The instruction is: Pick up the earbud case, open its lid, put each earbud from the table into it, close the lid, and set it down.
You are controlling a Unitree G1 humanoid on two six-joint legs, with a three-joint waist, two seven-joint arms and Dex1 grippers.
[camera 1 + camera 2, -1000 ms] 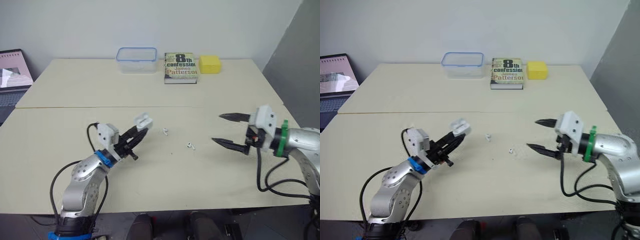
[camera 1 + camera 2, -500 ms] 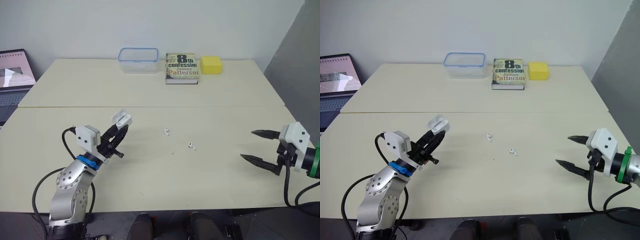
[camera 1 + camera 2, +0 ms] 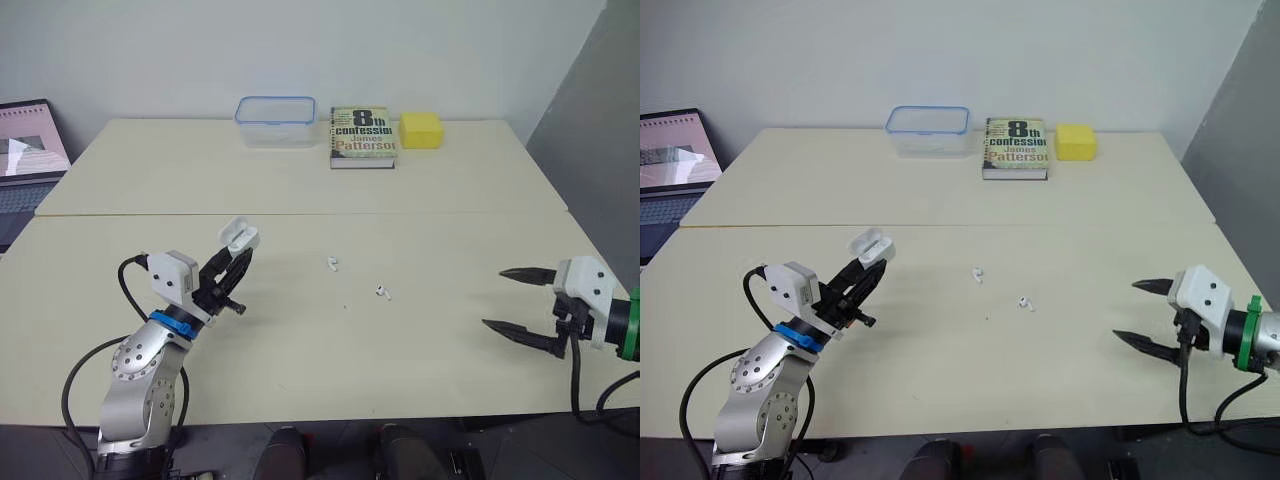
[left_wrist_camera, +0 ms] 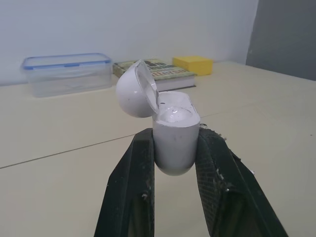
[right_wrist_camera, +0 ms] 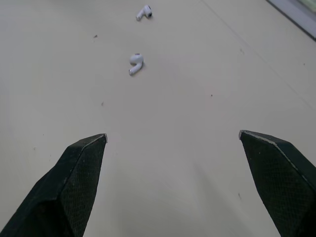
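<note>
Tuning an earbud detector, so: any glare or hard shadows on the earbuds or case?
Right wrist view: near earbud and far earbud evenly lit, faint soft shadows on the table. Left wrist view: mild sheen on the earbud case, no glare. Eye views: flat light.

Your left arm is bent at the elbow and reaches forward. Its end effector (image 3: pixel 237 256) is angled upward, with both fingers pressed against the sides of the earbud case (image 3: pixel 238 236). Your right arm sits low on the right. Its end effector (image 3: pixel 495 298) points toward the left arm, fingers spread wide, gripping nothing.
</note>
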